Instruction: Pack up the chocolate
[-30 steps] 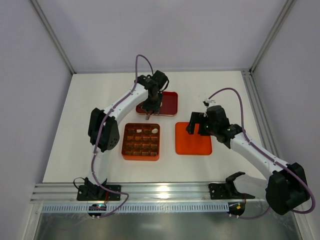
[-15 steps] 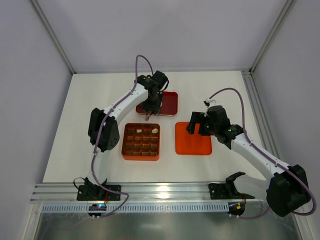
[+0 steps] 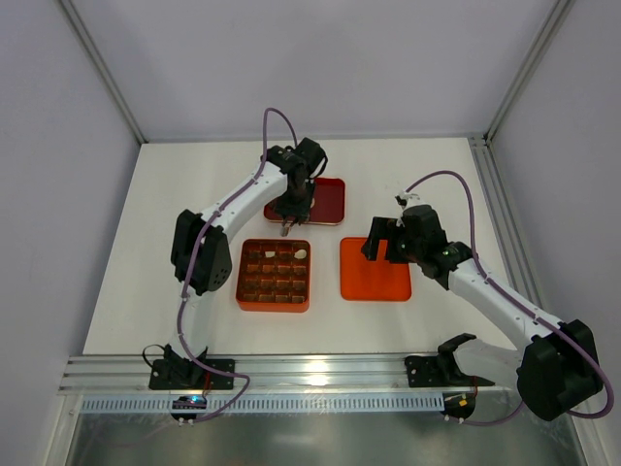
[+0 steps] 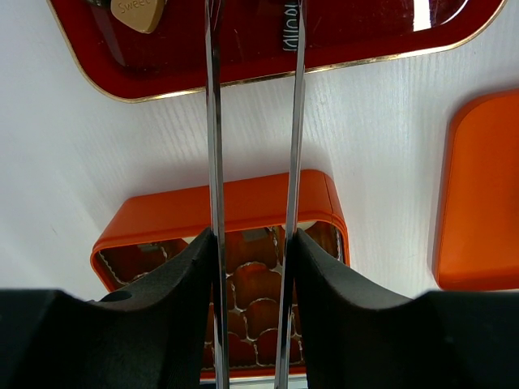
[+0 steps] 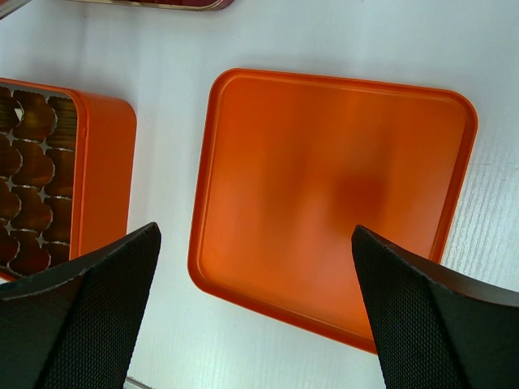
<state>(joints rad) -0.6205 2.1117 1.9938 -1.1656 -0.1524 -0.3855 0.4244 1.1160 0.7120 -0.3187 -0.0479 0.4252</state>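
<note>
My right gripper [image 5: 255,233] hangs wide open over the one lid [image 5: 340,186], nothing between its fingers. Beside it sits one box [image 3: 274,275]; two pale chocolates show in its far row, the other cells too dim to count. My left gripper [image 3: 287,223] is at the one tray's [image 3: 330,201] near edge, blades partly apart, tips cut off, so I cannot tell if they hold anything. One tan chocolate [image 4: 139,12] lies in the tray, half cropped

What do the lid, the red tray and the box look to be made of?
Lid: likely tin or plastic, satin orange; it shows a soft blurred sheen and a rolled rim.
Red tray: glossy, probably lacquered metal or plastic; it has sharp reflections and a gold edge.
Box: same satin orange look as the lid. Its cell liner seems to be thin crimped brown paper or plastic.
</note>
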